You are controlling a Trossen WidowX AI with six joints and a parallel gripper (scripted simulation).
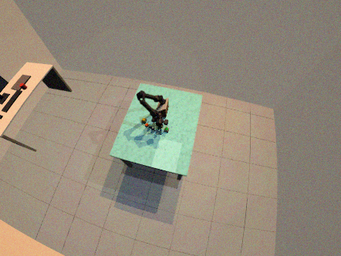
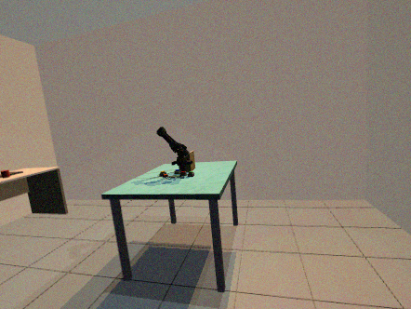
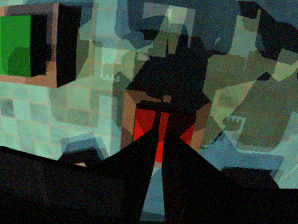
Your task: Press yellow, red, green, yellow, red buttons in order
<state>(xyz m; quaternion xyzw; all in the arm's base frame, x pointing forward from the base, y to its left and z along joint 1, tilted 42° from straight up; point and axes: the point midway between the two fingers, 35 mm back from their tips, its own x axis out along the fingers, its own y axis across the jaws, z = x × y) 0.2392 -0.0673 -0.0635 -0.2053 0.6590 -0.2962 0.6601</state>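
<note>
Pressing down toward the red button (image 3: 160,132), our gripper (image 3: 157,137) has its fingers drawn almost together with nothing between them, the tips right over the red cap. We judge this to be one of the two red presses, but which one we cannot tell, nor whether the cap has bottomed out; at the least, release is still to come.

Taking the red button as landmark in the wrist view: the green button (image 3: 20,44) sits well apart to its upper left, untouched. The yellow button is outside that view; in the top view a yellowish dot (image 1: 143,120) lies just beside the red one on the table (image 1: 185,116), though at that size button and block are hard to separate. Dark fingers hide the red housing's lower half.
</note>
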